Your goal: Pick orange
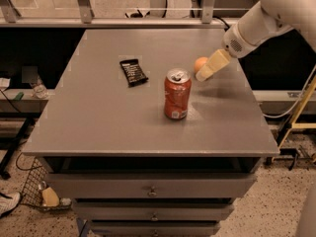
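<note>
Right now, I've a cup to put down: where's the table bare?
Bare: the table left of the snack bar, and its front strip before the soda can. Crowded: back right, where the gripper is beside the orange.

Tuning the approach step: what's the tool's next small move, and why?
Probably nudge the tool slightly left in view, over the orange: its tip sits at the fruit's right side, apparently not around it. The soda can stands nearer the camera, apart from both.

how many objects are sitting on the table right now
3: a dark snack bar left of centre, a red soda can in the middle, and the orange behind the can to the right, with the gripper close beside it. None looks hidden.
</note>
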{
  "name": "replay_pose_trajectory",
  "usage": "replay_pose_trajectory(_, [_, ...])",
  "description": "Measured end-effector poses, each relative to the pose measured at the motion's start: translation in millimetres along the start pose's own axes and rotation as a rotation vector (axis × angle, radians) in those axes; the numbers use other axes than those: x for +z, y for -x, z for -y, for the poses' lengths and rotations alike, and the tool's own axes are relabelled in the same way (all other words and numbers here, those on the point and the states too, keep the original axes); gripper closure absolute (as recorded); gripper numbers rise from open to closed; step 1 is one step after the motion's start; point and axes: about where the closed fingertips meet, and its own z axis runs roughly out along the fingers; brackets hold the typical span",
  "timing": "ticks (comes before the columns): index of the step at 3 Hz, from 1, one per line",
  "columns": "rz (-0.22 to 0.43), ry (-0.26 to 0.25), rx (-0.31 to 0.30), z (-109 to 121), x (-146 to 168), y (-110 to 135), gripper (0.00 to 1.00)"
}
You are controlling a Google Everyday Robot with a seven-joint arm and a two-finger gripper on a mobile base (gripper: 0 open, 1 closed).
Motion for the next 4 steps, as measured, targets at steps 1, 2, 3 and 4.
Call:
replay_pose_trajectory(1, [-0.018,0.033,-0.013,-8,15,8,0.02])
replay_pose_trajectory(2, [-0.023,0.056,-0.018,-14,23,11,0.23])
replay_pose_trajectory(3, [-0.021,0.071,-0.023,-18,27,14,0.47])
replay_pose_trajectory(4, [0.005,0.089,-0.035,-25,26,23,0.71])
